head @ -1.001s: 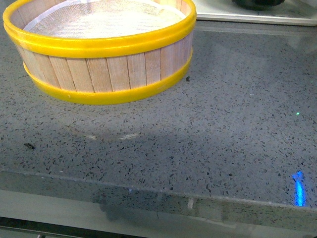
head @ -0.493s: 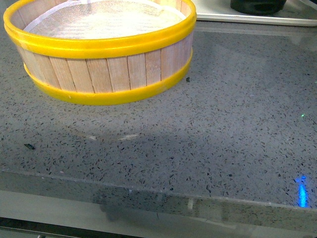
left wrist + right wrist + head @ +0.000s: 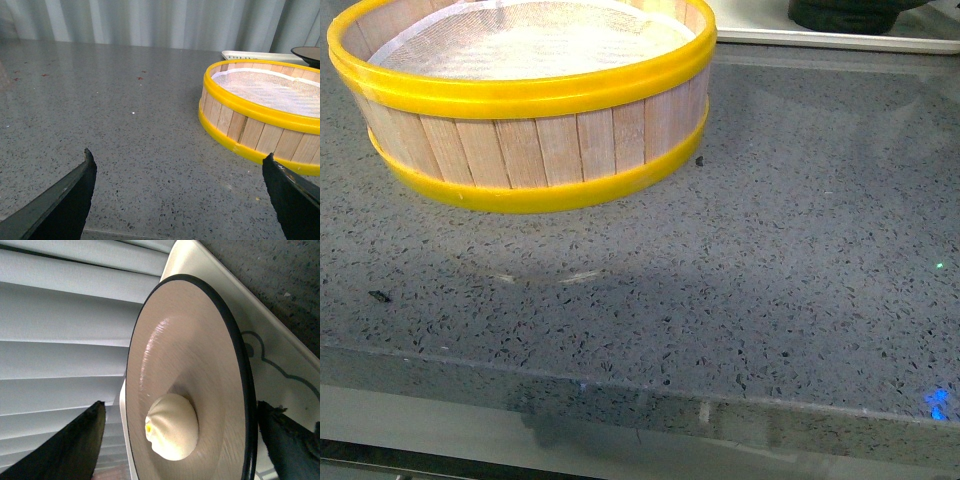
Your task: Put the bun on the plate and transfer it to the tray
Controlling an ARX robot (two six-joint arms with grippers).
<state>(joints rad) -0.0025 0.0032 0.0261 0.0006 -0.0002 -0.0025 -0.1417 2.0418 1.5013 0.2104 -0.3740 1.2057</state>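
Note:
In the right wrist view the cream-white bun point(image 3: 172, 426) sits in the middle of the tan plate point(image 3: 200, 340) with its thin black rim. The plate rests on the cream-white tray point(image 3: 280, 360), whose dark cartoon line shows beside it. My right gripper point(image 3: 180, 405) is open, with one finger on each side of the plate and gripping nothing. My left gripper point(image 3: 178, 153) is open over bare counter with nothing between its fingers. In the front view only the tray's near rim point(image 3: 820, 38) and the plate's dark underside point(image 3: 850, 12) show.
A round wooden-slat steamer basket point(image 3: 520, 140) with yellow bands and a white mesh liner stands at the back left of the grey speckled counter point(image 3: 770, 250). The same basket point(image 3: 260, 115) lies just beyond my left gripper's one finger. White slatted blinds stand behind the tray.
In the front view the plate's dark underside has shifted slightly at the top edge. The blue glint on the counter's front right has sunk and shrunk. The basket has not moved.

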